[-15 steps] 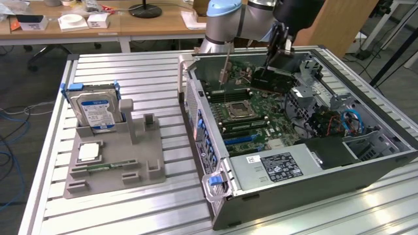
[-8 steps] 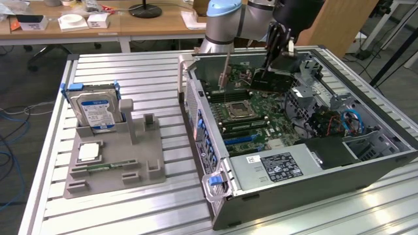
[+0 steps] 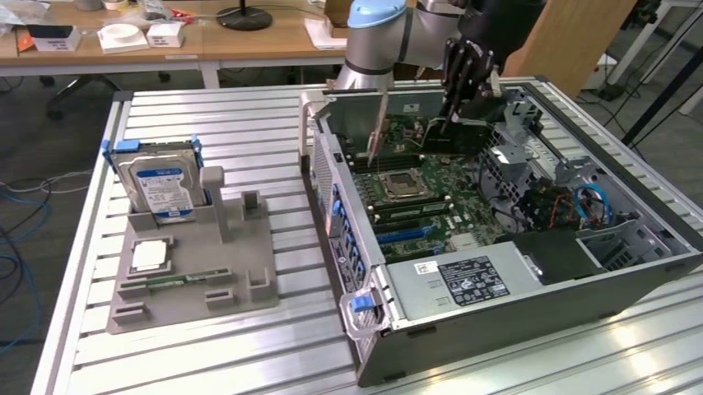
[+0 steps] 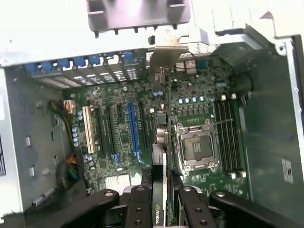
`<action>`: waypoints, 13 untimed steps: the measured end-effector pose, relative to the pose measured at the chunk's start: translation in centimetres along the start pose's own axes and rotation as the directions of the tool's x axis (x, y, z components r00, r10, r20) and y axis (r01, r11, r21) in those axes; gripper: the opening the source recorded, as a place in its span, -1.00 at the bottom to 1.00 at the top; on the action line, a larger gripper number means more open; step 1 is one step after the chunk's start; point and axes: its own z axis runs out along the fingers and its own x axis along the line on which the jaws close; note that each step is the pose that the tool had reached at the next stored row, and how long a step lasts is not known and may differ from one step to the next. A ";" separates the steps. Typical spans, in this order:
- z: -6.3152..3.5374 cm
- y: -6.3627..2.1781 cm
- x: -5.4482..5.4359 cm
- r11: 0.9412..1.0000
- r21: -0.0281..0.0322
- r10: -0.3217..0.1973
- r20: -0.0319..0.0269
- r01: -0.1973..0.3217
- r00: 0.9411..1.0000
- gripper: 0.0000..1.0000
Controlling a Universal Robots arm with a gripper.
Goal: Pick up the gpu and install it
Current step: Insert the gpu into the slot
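We see the gripper (image 3: 459, 111) partly closed on the gpu (image 3: 456, 137), card gripped edge-on between its fingers, hanging just beneath it, above the motherboard (image 3: 439, 191), inside the computer case (image 3: 621, 276)

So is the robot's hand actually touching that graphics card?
Touching. The wrist view shows the gpu edge-on, pinched between the hand's fingers; in the exterior view it hangs from the hand above the motherboard.
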 end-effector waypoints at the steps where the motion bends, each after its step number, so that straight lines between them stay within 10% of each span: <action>1: 0.00 0.00 0.0 1.000 0.000 0.000 0.000 0.000 1.000 -0.48; 13: 0.98 -0.15 0.0 0.995 0.011 -0.098 -0.005 0.098 0.995 -0.48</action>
